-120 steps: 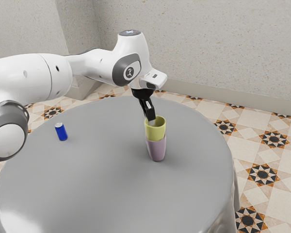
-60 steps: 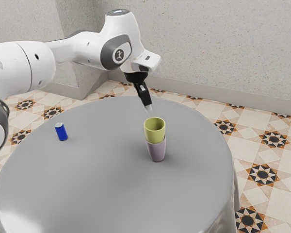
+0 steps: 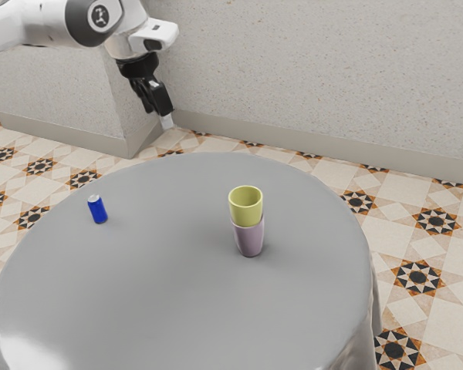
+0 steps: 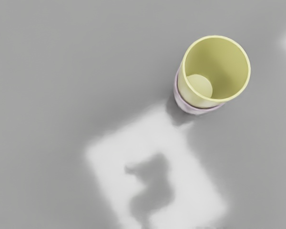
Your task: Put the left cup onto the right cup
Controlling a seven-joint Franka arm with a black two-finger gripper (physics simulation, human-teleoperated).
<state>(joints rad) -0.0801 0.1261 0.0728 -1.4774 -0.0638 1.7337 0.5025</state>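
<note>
As befits a yellow cup [image 3: 245, 204] resting stably inside the purple cup [image 3: 249, 237], holds gripper [image 3: 167, 119] high and well apart from the purple cup, empty, width of opening impossible to tell.

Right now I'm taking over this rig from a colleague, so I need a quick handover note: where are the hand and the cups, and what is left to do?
Hand: holds nothing, raised high toward the exterior view's upper left, well clear of both cups.
Yellow cup: upright, nested in the top of the purple cup, near the middle of the table.
Done: the stack looks complete and stands on its own.
Left: nothing apparent. A blue can stands apart, toward the exterior view's left.
</note>
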